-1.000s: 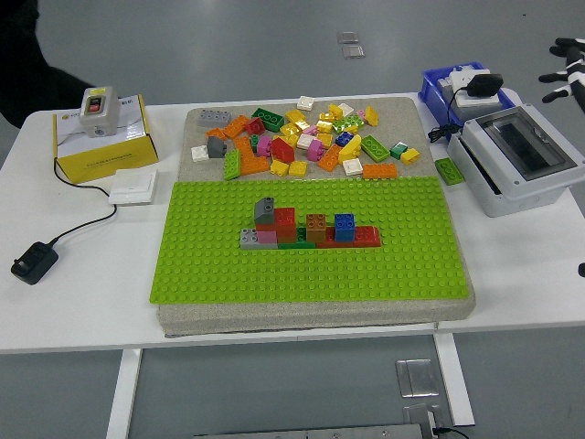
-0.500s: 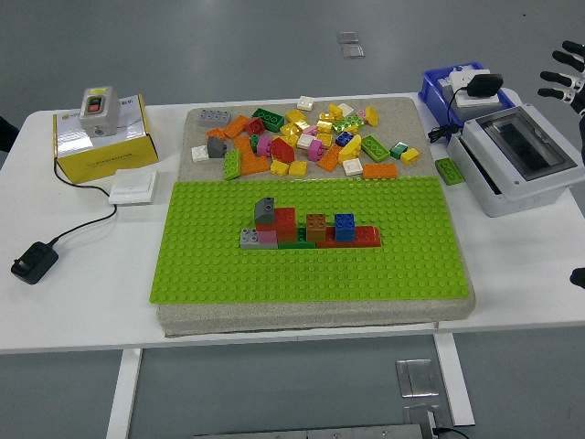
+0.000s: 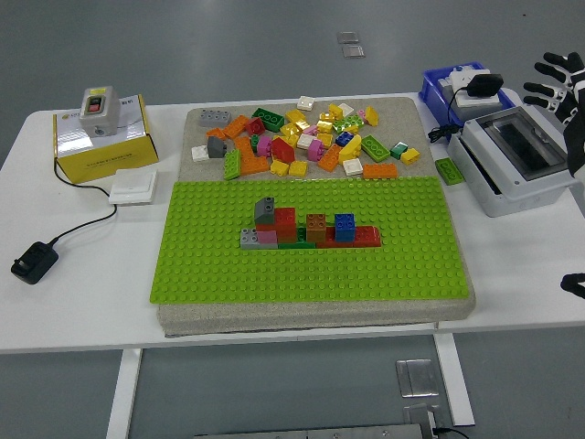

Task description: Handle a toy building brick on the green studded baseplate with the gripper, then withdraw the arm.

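Green baseplate [image 3: 311, 240] carries a small brick cluster [image 3: 309, 229], well to the left of my right hand [image 3: 559, 82], which hovers fingers spread, empty, at the frame's edge; whether I'm arriving or withdrawn, I can't judge.

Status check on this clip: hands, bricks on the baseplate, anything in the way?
Right hand at far right edge, fingers spread, holding nothing; left out of view. Brick cluster seated mid green baseplate. Loose brick pile behind it; nothing over the baseplate.

Lab: white table [image 3: 82, 302], switch box [image 3: 97, 108], grey floor.
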